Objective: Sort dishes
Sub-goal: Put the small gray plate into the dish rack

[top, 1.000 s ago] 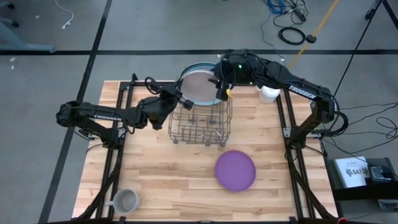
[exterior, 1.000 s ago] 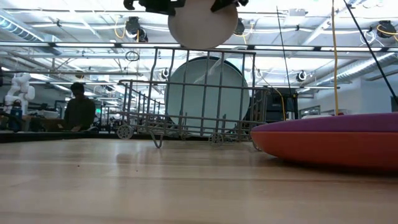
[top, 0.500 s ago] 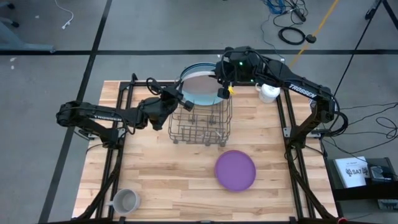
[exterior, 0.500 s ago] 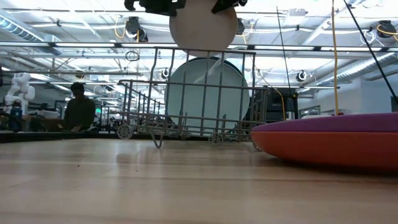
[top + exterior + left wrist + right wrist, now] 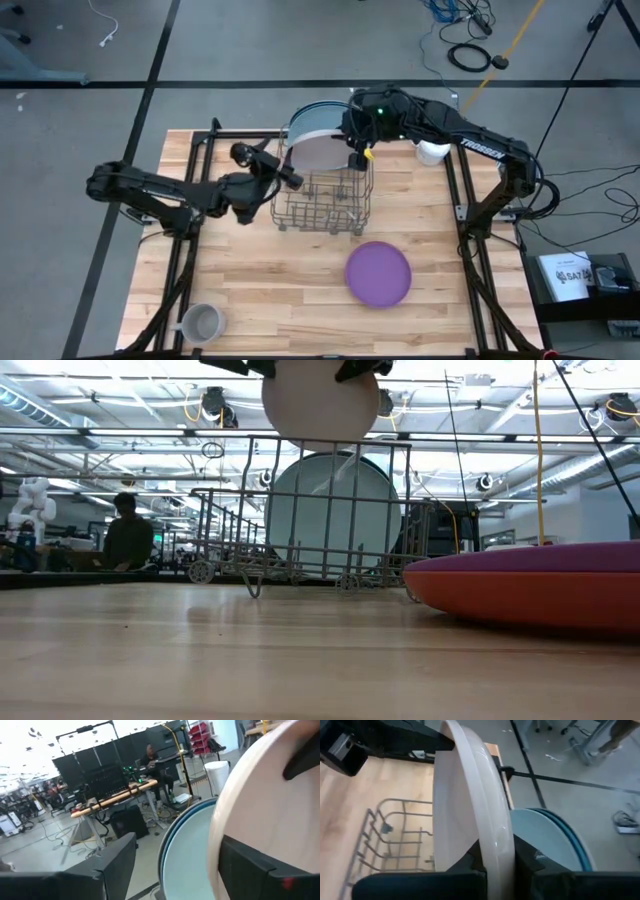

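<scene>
Pale plate [image 5: 318, 152] now tips more upright over the wire rack [image 5: 322, 197].
Right gripper [image 5: 357, 150] fingers pinch its 3 o'clock rim; left gripper [image 5: 290, 178] fingers are opening.

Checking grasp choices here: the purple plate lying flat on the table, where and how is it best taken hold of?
By its rim, from above. The purple plate lies flat on the table, so only its edge gives purchase. Probably easiest with the right end effector, now shut on the pale plate.
</scene>
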